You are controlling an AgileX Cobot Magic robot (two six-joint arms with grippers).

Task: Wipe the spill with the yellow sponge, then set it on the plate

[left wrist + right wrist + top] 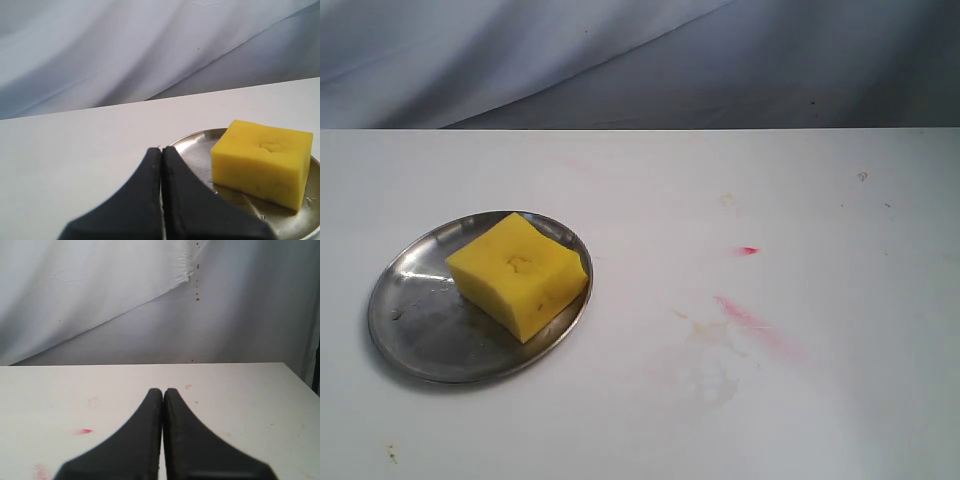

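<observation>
On the round silver metal plate [420, 330] sits the yellow foam sponge [518, 272], its goal; my left end effector [161, 150] and right end effector [163, 390] are closed, empty.

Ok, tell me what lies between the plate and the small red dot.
Only bare white table between the plate and the red dot, as the exterior view shows.

sponge [518, 275]: bright yellow | plate [420, 330]: shiny silver | table [770, 420]: white, pinkish-red streak [745, 318] | pincers: black
</observation>
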